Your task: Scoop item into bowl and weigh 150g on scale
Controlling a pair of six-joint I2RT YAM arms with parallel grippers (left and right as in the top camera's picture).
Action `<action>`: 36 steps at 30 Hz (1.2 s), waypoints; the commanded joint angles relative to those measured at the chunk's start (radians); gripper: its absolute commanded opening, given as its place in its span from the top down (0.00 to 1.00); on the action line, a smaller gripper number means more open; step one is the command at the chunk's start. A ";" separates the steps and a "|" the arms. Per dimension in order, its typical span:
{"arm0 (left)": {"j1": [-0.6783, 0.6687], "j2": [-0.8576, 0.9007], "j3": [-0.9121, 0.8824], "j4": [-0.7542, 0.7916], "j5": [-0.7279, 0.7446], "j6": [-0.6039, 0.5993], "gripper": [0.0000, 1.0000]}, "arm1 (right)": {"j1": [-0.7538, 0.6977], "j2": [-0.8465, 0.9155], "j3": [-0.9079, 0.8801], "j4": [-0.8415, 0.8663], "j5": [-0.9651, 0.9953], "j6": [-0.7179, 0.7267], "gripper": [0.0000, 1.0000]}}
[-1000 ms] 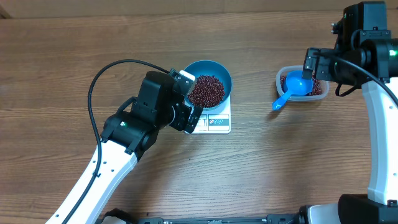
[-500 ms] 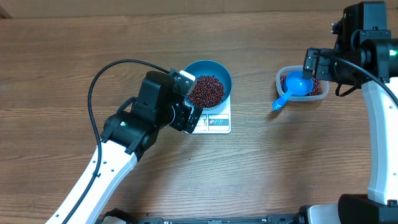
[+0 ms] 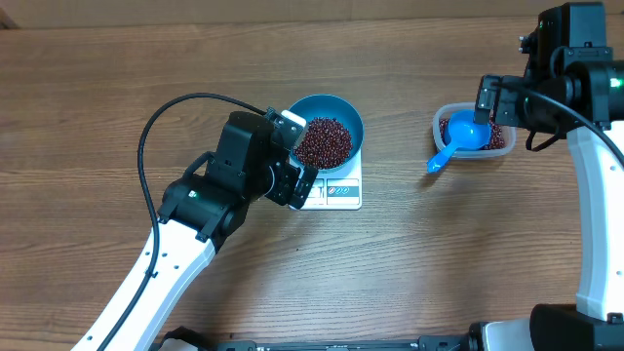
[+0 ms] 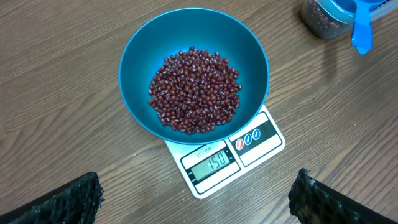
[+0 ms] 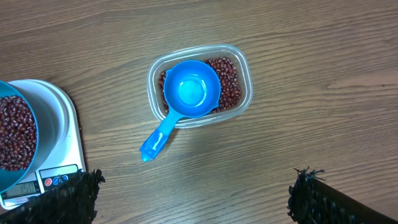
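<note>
The blue bowl (image 3: 353, 121) stands on the white scale (image 3: 339, 193), and a heap of dark red-brown beans (image 3: 322, 142) fills its bottom. In the left wrist view the beans (image 4: 196, 90) lie in the bowl (image 4: 138, 59), and the display of the scale (image 4: 264, 140) reads 150. My left gripper (image 3: 298, 154) hovers open just left of the bowl, its jaws wide apart with nothing between them (image 4: 196, 200). Over at the right, my right gripper (image 5: 196, 199) is also open and empty, hanging above the tub.
A clear plastic tub (image 3: 504, 144) at the right holds more beans (image 5: 231, 78). A small blue scoop (image 5: 186, 93) rests in the tub with its handle (image 3: 438, 160) sticking out over the rim toward the scale. A black cable (image 3: 156, 122) loops behind the left arm.
</note>
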 commanded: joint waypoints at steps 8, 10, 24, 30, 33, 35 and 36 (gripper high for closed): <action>0.005 0.000 0.000 -0.007 0.003 0.016 0.01 | 0.001 -0.018 0.020 0.005 0.005 -0.019 0.00; 0.005 0.000 0.000 -0.008 0.003 0.016 0.00 | 0.001 -0.018 0.020 0.004 0.005 -0.019 0.00; 0.005 0.000 0.000 -0.008 0.003 0.016 0.01 | 0.001 -0.018 0.020 0.005 0.005 -0.019 0.00; 0.005 -0.002 -0.002 -0.043 0.002 0.016 0.00 | 0.001 -0.018 0.020 0.005 0.005 -0.019 0.00; 0.005 -0.002 -0.002 -0.083 -0.005 0.016 0.00 | 0.001 -0.018 0.020 0.005 0.005 -0.019 0.00; 0.005 -0.003 -0.002 -0.107 -0.011 0.022 0.01 | 0.001 -0.018 0.020 0.005 0.005 -0.019 0.00; 0.005 -0.007 -0.005 -0.116 -0.018 0.031 0.01 | 0.001 -0.018 0.020 0.005 0.005 -0.019 0.00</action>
